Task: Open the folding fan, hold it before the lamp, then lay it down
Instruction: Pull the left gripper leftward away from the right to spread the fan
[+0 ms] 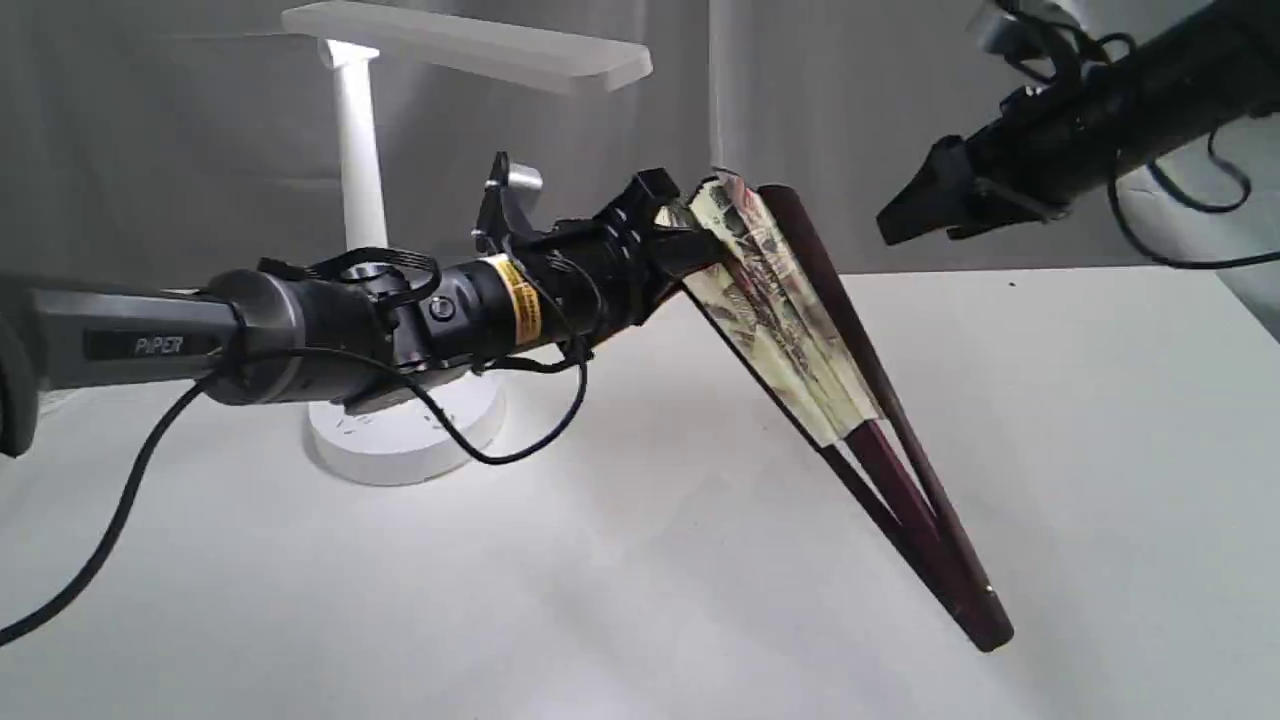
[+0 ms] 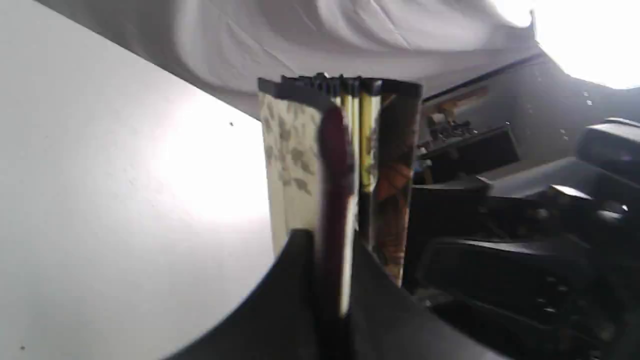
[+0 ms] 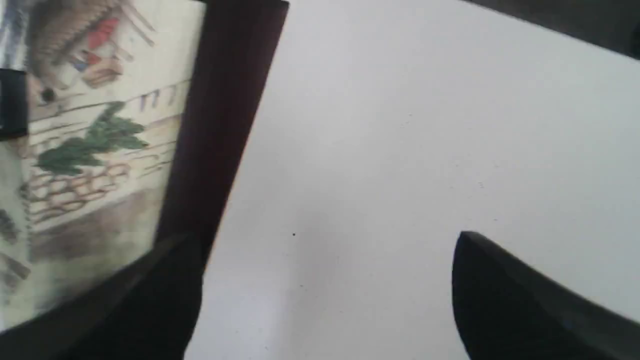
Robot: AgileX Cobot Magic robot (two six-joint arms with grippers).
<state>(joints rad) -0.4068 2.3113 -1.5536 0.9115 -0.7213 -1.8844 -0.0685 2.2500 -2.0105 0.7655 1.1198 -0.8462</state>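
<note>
The folding fan [image 1: 800, 320] is partly spread and slants down to the right, its maroon pivot end low near the table [image 1: 650, 560]; whether it touches I cannot tell. My left gripper [image 1: 690, 252] is shut on the fan's upper end, at the left guard and its pleats. In the left wrist view the folded pleats and the maroon rib of the fan [image 2: 340, 165] stand between the fingers of the left gripper [image 2: 332, 285]. My right gripper [image 1: 897, 218] hovers open to the upper right, apart from the fan. Nothing lies between the fingers of the right gripper [image 3: 325, 300]; the fan's right guard [image 3: 225, 120] is beside one finger. The lamp [image 1: 358, 150] stands behind the left arm.
The lamp's round base [image 1: 400, 450] sits on the white table under the left wrist, its flat head [image 1: 480, 45] overhead. A grey curtain [image 1: 850, 100] hangs at the back. A black cable [image 1: 120, 510] loops down from the left arm.
</note>
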